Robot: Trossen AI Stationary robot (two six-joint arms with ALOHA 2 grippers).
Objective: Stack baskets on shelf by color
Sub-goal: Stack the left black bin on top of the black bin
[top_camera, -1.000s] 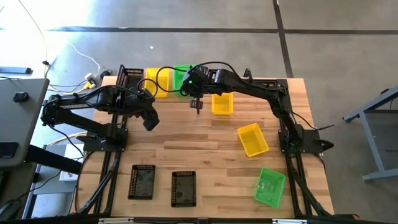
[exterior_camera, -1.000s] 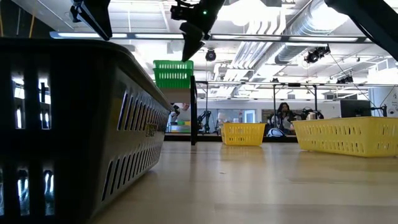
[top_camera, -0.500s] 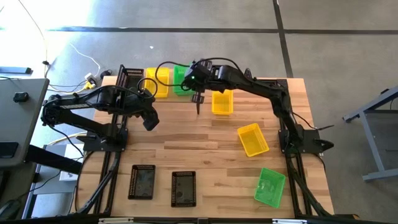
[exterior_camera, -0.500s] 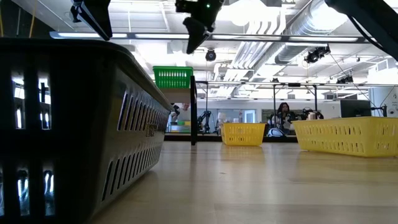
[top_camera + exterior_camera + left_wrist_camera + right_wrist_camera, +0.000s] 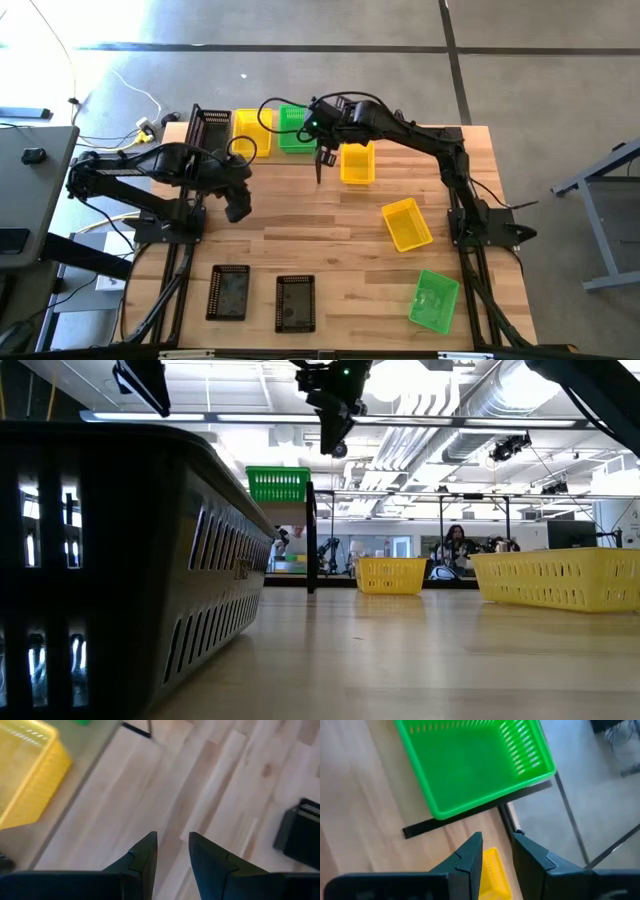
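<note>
On the shelf (image 5: 272, 151) at the table's far edge stand a black basket (image 5: 210, 128), a yellow basket (image 5: 251, 131) and a green basket (image 5: 293, 126), each on its bottom. My right gripper (image 5: 321, 166) hangs just right of the shelf, above the table, beside a yellow basket (image 5: 357, 163). Its fingers are slightly open and empty, and its wrist view shows the green basket (image 5: 475, 765). My left gripper (image 5: 238, 208) hovers in front of the shelf, slightly open and empty (image 5: 172, 837).
On the table lie another yellow basket (image 5: 406, 223), a green basket (image 5: 433, 298) near the right corner, and two black baskets (image 5: 229, 292) (image 5: 295, 302) along the near edge. One black basket (image 5: 110, 560) fills the low view's left side. People show in the room behind.
My right gripper has drifted from the shelf's right end toward the table's right. In the low view the green basket's top edge now sits lower on the shelf. My left gripper has moved slightly toward the near edge.
</note>
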